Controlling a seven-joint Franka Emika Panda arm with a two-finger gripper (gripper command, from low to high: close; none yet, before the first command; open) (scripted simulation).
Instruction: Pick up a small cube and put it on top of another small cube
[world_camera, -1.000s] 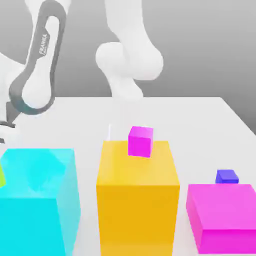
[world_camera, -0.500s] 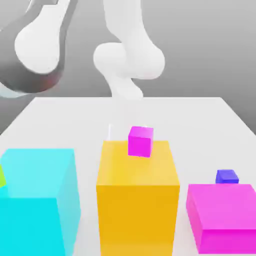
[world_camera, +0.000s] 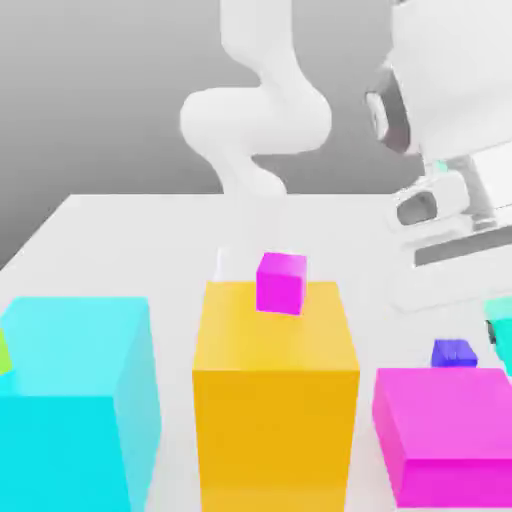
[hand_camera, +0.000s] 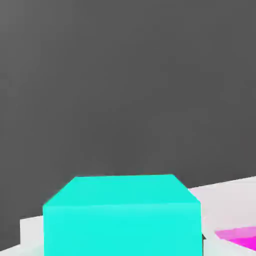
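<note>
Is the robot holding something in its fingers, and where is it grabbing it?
Yes, it holds the small plain teal-green cube. The hand view has the cube close up, but where on the cube the fingers press cannot be told.

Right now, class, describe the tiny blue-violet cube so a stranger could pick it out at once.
Start at the big magenta block in the near corner on the exterior view's right. Just behind its far edge, on the white table, sits the tiny blue-violet cube. It is the smallest block in view and the only blue-violet one; the small magenta cube is larger.
</note>
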